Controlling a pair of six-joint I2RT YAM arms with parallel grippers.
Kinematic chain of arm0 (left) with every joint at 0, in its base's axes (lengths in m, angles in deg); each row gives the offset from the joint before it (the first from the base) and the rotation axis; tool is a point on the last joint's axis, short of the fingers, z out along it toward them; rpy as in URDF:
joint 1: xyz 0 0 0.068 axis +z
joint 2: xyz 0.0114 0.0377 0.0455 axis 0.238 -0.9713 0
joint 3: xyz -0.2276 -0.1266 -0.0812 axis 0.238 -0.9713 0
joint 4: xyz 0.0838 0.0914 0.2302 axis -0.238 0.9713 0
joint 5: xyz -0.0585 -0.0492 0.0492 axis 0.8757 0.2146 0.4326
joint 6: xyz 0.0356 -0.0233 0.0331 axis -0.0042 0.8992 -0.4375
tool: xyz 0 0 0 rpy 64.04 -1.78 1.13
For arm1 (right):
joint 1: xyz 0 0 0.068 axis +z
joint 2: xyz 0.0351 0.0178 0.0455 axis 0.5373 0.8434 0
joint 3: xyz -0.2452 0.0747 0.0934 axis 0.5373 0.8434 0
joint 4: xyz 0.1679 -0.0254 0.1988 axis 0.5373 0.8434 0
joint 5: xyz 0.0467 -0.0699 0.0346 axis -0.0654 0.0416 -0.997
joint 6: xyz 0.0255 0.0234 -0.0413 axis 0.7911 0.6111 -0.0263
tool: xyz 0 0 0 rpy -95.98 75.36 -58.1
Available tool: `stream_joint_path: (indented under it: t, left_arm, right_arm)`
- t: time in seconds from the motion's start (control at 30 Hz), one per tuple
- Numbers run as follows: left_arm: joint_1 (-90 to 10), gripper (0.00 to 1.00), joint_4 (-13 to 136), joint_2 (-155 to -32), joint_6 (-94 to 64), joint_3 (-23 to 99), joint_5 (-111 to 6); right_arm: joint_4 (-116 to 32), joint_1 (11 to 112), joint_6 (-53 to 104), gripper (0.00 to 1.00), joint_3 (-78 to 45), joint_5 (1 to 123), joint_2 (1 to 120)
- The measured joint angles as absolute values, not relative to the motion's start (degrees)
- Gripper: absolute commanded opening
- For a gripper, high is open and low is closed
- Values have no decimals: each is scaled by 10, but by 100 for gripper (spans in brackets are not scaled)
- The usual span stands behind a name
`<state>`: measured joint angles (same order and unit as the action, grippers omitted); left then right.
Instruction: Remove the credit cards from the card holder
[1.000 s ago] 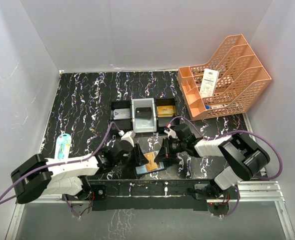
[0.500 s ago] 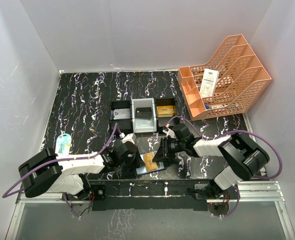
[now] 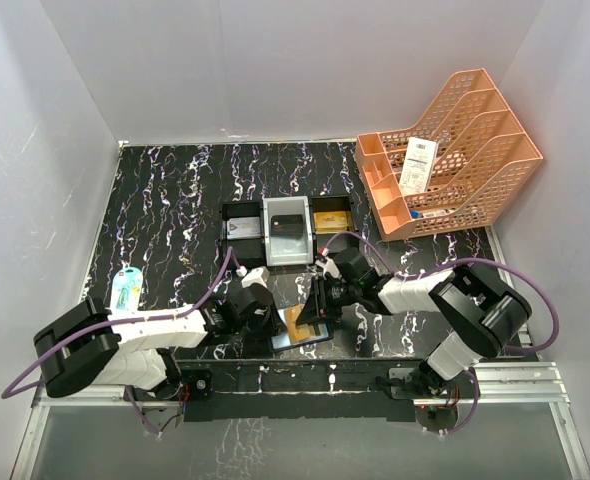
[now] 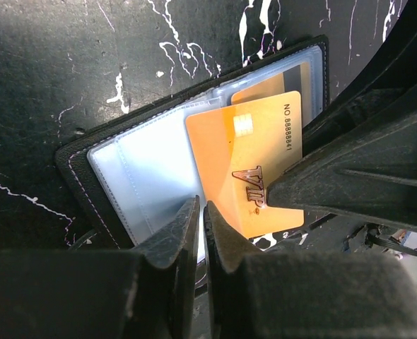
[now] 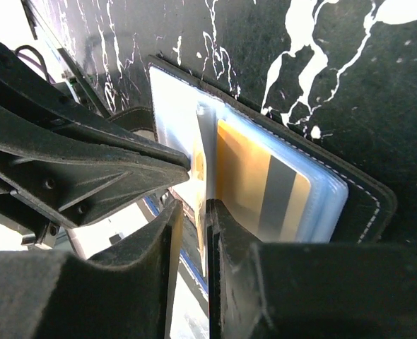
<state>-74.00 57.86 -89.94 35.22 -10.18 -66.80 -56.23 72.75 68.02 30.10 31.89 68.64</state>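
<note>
The card holder (image 3: 297,340) lies open near the table's front edge, its blue-grey sleeves (image 4: 152,169) facing up. An orange VIP credit card (image 4: 254,162) is wholly out of the sleeves, seen edge-on in the right wrist view (image 5: 201,205). A second gold card with a dark stripe (image 5: 265,187) sits in a slot. My left gripper (image 4: 201,212) is shut on the edge of a holder sleeve (image 3: 273,322). My right gripper (image 5: 210,212) comes in from the right (image 3: 313,310), its jaws slightly apart around the orange card's edge.
A row of three small bins (image 3: 287,230) holding cards stands behind the holder. An orange mesh rack (image 3: 450,150) with a white slip (image 3: 417,165) is at the back right. A blue-and-white packet (image 3: 127,290) lies at the left.
My left gripper moved down and closed on the holder's sleeve. My right gripper moved left over the holder and its jaws parted slightly around the orange card.
</note>
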Motion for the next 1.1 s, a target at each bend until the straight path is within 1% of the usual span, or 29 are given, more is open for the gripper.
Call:
stream_joint_path:
  t: [0.13, 0.23, 0.4, 0.63, 0.93, 1.0, 1.03, 1.1]
  left_arm:
    - [-740, 7, 580, -897, 352, -102, -670]
    - [-740, 7, 580, -897, 354, -103, -670]
    - [-740, 7, 581, -896, 354, -103, -670]
    - [-740, 7, 593, -884, 355, -107, -677]
    - [-740, 7, 618, -854, 360, -117, -691]
    - [-740, 11, 622, -849, 360, -118, -693]
    - [-740, 14, 624, -847, 360, -118, -694]
    - [-740, 24, 625, -840, 359, -121, -695]
  right_arm:
    - [-561, 739, 684, 11, 297, 337, 686]
    - [-561, 745, 686, 9, 295, 349, 686]
    - [-560, 752, 691, 0, 295, 364, 686]
    - [-541, 756, 695, 0, 290, 377, 679]
    - [-467, 743, 672, 0, 275, 395, 608]
    - [-452, 738, 664, 0, 268, 403, 597]
    - [-444, 736, 659, 0, 265, 406, 592]
    - [-434, 730, 652, 0, 264, 410, 584]
